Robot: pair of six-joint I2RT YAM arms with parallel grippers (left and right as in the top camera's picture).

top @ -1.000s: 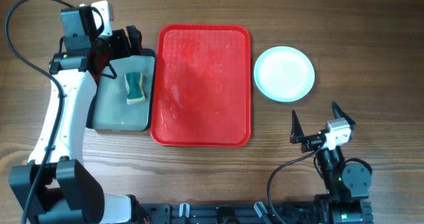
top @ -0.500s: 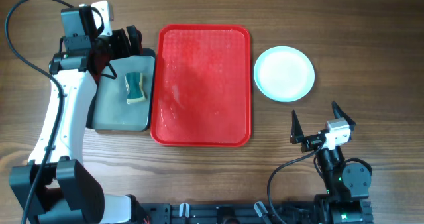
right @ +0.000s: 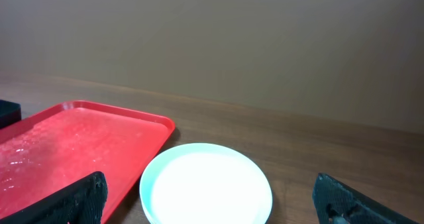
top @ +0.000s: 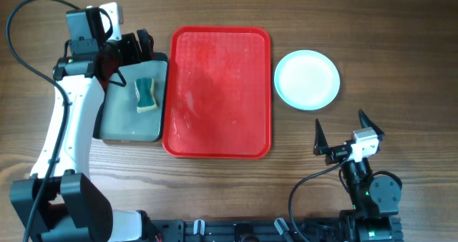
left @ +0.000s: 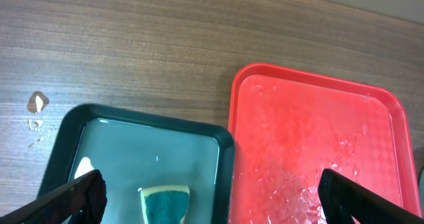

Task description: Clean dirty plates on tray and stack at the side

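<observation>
Nearest the base, the right jaws hang spread wide and empty above the bare surface, just short of the plates (top: 308, 79). The plates sit on the surface to the right of the tray (top: 218, 84), close beside it but not touching. From above only a white face with a pale turquoise rim shows, so how many lie beneath cannot be counted. The tray carries no plate, only a wet sheen and droplets. On its left, almost against it, is the dark-rimmed pan (top: 118, 120), with the sponge (top: 146, 94) lying loose in it. Farthest off, the left jaws hover over the pan's far end, also spread and gripping nothing.

With the tray bare and the plates set aside, the work looks to be at its closing step. The next move probably calls only for drawing the left arm clear of the pan without catching its rim.
</observation>
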